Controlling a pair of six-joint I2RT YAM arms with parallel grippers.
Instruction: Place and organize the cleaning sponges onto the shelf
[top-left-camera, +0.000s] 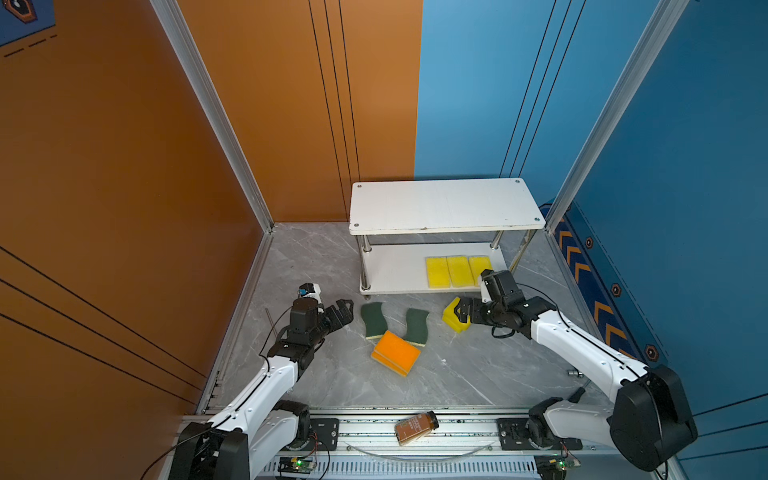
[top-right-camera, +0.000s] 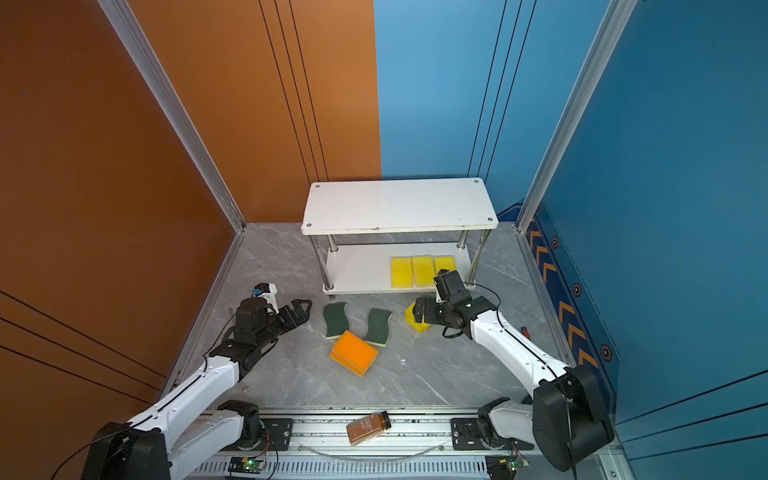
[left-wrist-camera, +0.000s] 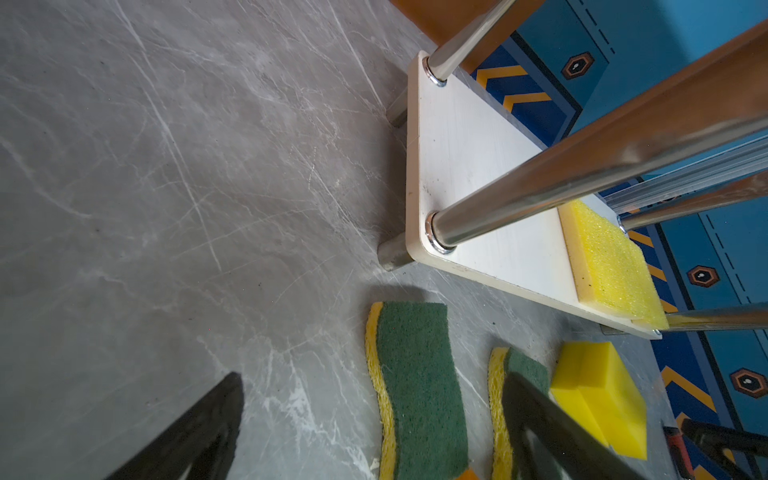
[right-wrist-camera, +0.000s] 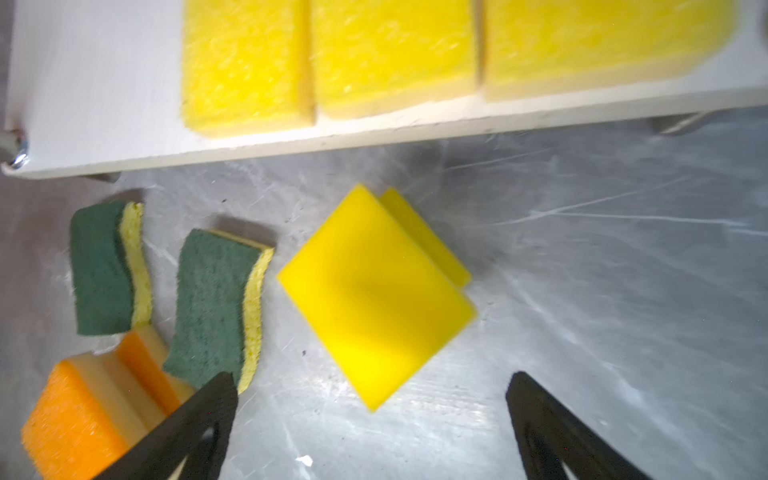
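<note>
Worktop (top-left-camera: 316, 266) of grey marble pattern fills the floor of the cell, and the shelf (top-left-camera: 444, 205) stands at its back edge, its upper white board bare. The left pincer (top-left-camera: 348, 311) hangs low over the worktop just beside the left green sponge (top-left-camera: 373, 320), its jaws spread with nothing between them. The right pincer (top-left-camera: 462, 312) is above the yellow stack (right-wrist-camera: 374, 291), jaws spread wide, not yet around it and pinching nothing. That stack, two smooth yellow sponges lying one on the other and slightly offset, sits on the worktop just in front of the shelf's right end. The orange-topped sponges (top-left-camera: 397, 351) lie stacked near the middle of the worktop; two show. The right green sponge (top-left-camera: 417, 326) rests with one end against them, apart from its twin. Three yellow sponges (top-left-camera: 437, 272) (top-left-camera: 460, 271) (top-left-camera: 478, 266) lie flat side by side, touching, on the right half of the shelf's lower board. A brown bottle (top-left-camera: 417, 428) with a black cap lies on its side on the front rail between the arm bases.
</note>
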